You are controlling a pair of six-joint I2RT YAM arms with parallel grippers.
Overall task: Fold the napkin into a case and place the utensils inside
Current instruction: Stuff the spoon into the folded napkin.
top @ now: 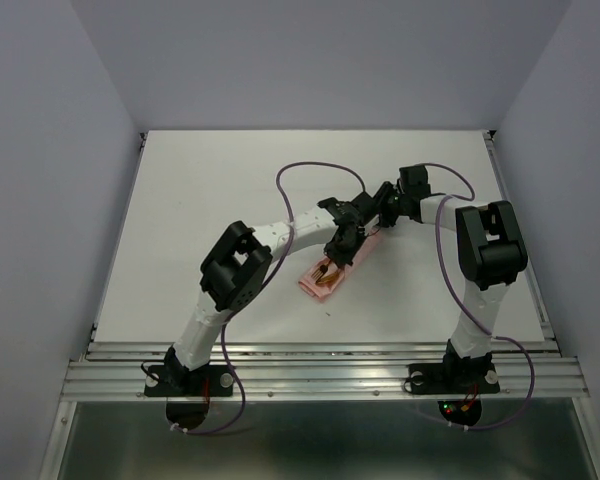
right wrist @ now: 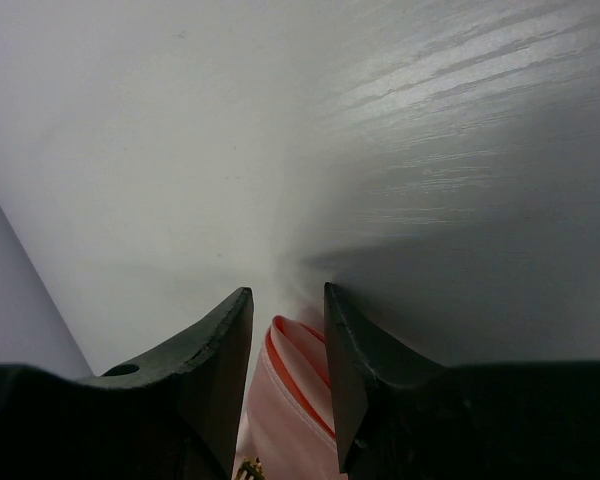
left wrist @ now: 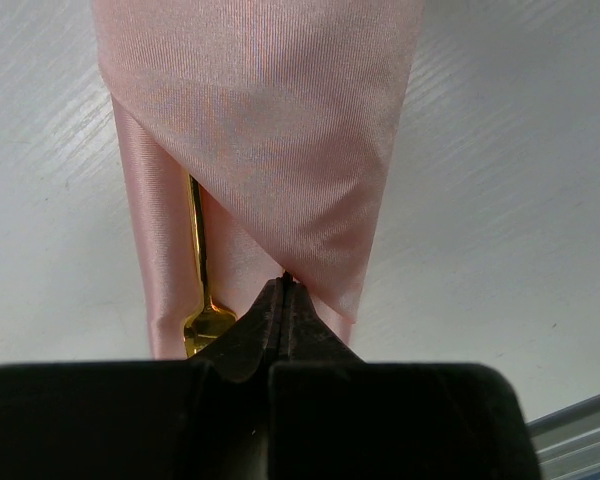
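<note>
Left gripper [left wrist: 285,300] sits closest in its wrist view. Its fingers are pressed fully together right at the lower edge of the case [left wrist: 270,130] flap, and I can't tell if any cloth is nipped. Right gripper [right wrist: 287,292] straddles the case's far end with fingers partway apart; squeezing or not, can't tell. Case lies flat on the white table [left wrist: 510,180], with a gold fork [left wrist: 197,240] tucked under its flap beside another gold utensil, tines towards the near end. Cloth looks thin, floppy and satiny-slick, so I'd pinch a folded edge, several layers at once. Fork's probably light, stiff and slippery, so grab the handle. No brands or writing anywhere.
</note>
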